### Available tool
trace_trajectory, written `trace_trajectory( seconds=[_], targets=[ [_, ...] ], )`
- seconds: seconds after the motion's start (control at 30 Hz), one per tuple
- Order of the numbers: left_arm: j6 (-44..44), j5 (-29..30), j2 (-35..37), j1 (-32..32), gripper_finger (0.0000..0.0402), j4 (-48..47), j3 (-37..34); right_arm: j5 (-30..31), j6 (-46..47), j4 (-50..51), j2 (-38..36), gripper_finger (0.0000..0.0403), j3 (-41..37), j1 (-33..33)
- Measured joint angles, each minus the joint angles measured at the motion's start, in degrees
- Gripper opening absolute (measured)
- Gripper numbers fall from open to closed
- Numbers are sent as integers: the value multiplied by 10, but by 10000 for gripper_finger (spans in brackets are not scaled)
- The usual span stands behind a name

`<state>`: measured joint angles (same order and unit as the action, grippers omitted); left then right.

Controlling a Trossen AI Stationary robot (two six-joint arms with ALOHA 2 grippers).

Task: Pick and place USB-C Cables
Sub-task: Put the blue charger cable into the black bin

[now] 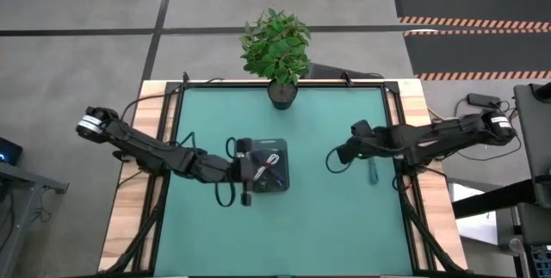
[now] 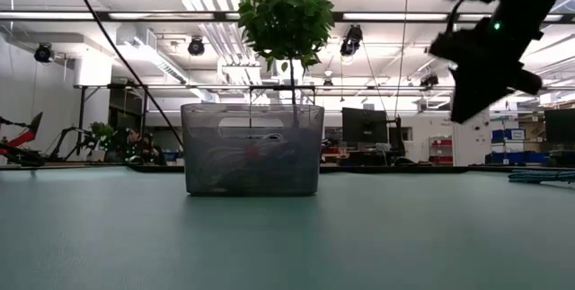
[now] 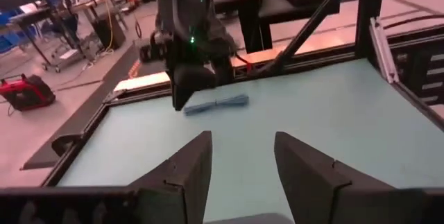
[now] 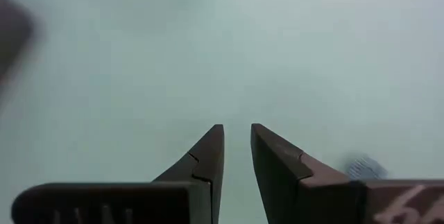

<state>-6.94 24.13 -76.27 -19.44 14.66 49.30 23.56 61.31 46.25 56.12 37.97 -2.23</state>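
The grey see-through plastic bin stands mid-table, and a white cable with a red band [image 1: 272, 175] lies inside it; through the plastic in the low view only pale and reddish shapes [image 2: 253, 155] show. My left gripper [image 1: 263, 173] hovers open over the bin, empty [image 3: 239, 161]. A blue bundled cable [image 1: 374, 170] lies flat on the mat to the right [image 3: 216, 104] [image 2: 539, 176]. My right gripper [image 1: 344, 151] hangs above the mat, left of that cable, with its fingers slightly apart and empty [image 4: 236, 137]. No teal-green cable shows.
A potted plant [image 1: 277, 50] stands at the mat's far edge, behind the bin. Black frame rails [image 1: 405, 140] run along the mat's sides. Green mat lies bare toward the near edge [image 1: 284, 235] and between the bin and the right gripper.
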Motion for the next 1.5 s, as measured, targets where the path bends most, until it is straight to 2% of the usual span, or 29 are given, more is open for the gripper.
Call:
trace_trajectory(
  seconds=[0.17, 0.37, 0.63, 0.97, 1.13, 1.33, 1.5],
  targets=[
    [-12, 2, 25, 0, 142, -1, -3, -68, 21, 99, 69, 63, 18, 49],
    [-30, 4, 49, 0, 142, 3, -3, -135, 21, 157, 131, 63, 18, 85],
    [-30, 4, 63, 0, 142, -6, -3, -145, 22, 168, 142, 70, 17, 87],
    [-27, 4, 71, 0, 142, -37, -3, -146, 66, 177, 165, 147, 13, 86],
    [-25, 4, 71, 0, 142, -37, -3, -146, 78, 173, 190, 171, 11, 87],
    [-25, 4, 71, 0, 142, -47, -3, -145, 70, 145, 228, 177, 10, 87],
    [-25, 4, 71, 0, 142, -47, -3, -145, 50, 123, 256, 164, 11, 92]
  ],
)
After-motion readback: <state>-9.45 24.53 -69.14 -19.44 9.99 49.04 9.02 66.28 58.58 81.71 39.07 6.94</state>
